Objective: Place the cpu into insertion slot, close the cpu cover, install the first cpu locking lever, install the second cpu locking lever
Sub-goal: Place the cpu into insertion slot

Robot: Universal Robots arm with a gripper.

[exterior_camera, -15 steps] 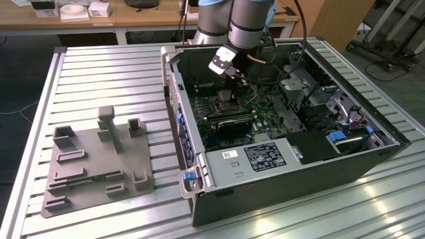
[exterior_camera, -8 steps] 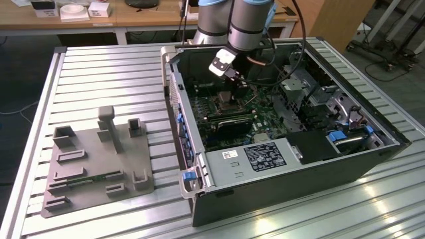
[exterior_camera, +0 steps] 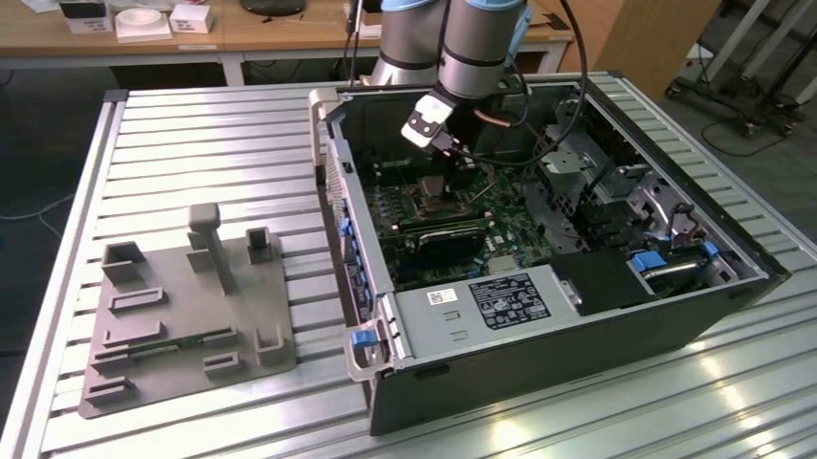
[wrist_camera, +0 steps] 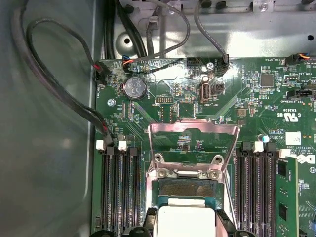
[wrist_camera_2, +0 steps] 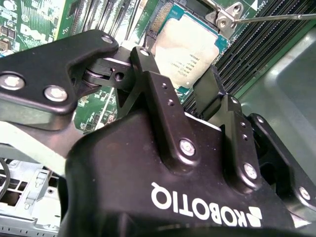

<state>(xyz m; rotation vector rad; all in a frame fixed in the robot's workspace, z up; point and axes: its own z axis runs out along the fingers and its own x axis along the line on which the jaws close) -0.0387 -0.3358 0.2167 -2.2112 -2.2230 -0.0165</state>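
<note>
Atop slatted desk (exterior_camera: 191, 134): open case (exterior_camera: 695, 311), grey jig (exterior_camera: 191, 316) beside it at exterior view's left. Arm (exterior_camera: 479, 43) reaches down into case, over green board (wrist_camera: 163, 106). Hand (wrist_camera_2: 177, 66) clamped on cpu (wrist_camera: 185, 219), fingers (wrist_camera_2: 155, 89) either side. Cpu sits just over slot (wrist_camera: 185, 187), contact field partly showing. Cover (wrist_camera: 193, 129) stands up, open, hinged at slot's edge.

I see the slatted metal bench (exterior_camera: 191, 134) carrying an open computer case (exterior_camera: 549, 378) at three o'clock, a grey fixture (exterior_camera: 191, 335) at eight.
</note>
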